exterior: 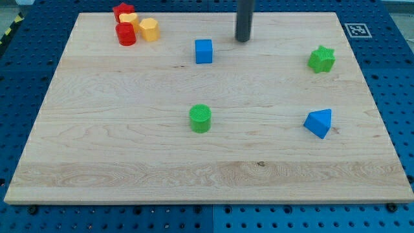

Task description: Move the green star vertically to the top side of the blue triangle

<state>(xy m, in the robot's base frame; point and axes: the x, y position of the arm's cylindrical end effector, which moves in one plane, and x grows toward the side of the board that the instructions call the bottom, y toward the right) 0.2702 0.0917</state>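
The green star (pixel 321 59) lies at the view's right, in the upper part of the wooden board (pixel 116 155). The blue triangle (pixel 319 122) lies below it, near the right edge, roughly in line with the star. My tip (pixel 242 40) stands near the view's top centre, well to the left of the star and just up and right of a blue cube (pixel 204 51). It touches no block.
A green cylinder (pixel 200 118) sits near the board's middle. At the top left is a tight cluster: a red star (pixel 123 10), a yellow block (pixel 128 19), a yellow hexagon (pixel 149 29) and a red cylinder (pixel 126 34). A fiducial tag (pixel 356 30) marks the top right corner.
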